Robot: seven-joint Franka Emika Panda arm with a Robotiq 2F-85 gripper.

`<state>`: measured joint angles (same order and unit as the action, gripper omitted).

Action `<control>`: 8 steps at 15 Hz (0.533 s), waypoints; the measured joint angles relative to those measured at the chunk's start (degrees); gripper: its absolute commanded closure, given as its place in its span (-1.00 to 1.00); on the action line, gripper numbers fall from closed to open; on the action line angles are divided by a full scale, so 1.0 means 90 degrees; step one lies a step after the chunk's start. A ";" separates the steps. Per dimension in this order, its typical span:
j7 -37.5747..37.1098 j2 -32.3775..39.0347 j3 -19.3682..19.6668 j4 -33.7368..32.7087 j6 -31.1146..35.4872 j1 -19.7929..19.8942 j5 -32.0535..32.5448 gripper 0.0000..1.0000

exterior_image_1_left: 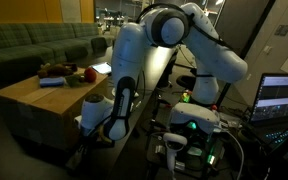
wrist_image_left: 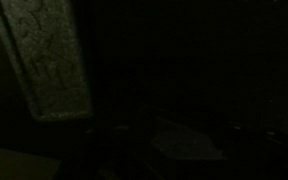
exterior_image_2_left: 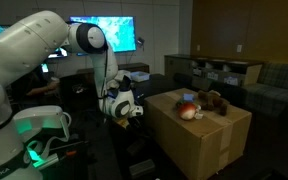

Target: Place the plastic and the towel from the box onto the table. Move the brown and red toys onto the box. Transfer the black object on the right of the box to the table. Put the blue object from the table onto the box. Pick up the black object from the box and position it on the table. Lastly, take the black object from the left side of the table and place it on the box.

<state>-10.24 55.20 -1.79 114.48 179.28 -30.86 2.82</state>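
Observation:
A red toy and a brown toy lie on top of the brown box; both also show in an exterior view, the red toy and the brown toy, on the box. A flat blue object lies on the box near the brown toy. My gripper hangs low beside the box, below its top edge, and shows in both exterior views. Its jaws are too dark to read. The wrist view is nearly black. The black objects do not show clearly.
A green sofa stands behind the box. A laptop and cables sit beside the robot base. Monitors glow at the back. A pale textured surface fills the upper left of the wrist view.

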 measured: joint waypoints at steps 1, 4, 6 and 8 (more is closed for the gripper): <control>0.0041 0.0011 -0.0060 -0.0001 0.0000 0.0076 0.0000 0.57; 0.0204 0.0026 -0.0281 0.0018 -0.0004 0.0294 0.0000 0.99; 0.0332 0.0026 -0.0478 0.0077 -0.0004 0.0437 0.0000 1.00; 0.0457 0.0026 -0.0696 0.0164 -0.0004 0.0576 0.0001 1.00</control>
<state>-6.13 55.43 -8.05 115.95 179.24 -25.68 2.83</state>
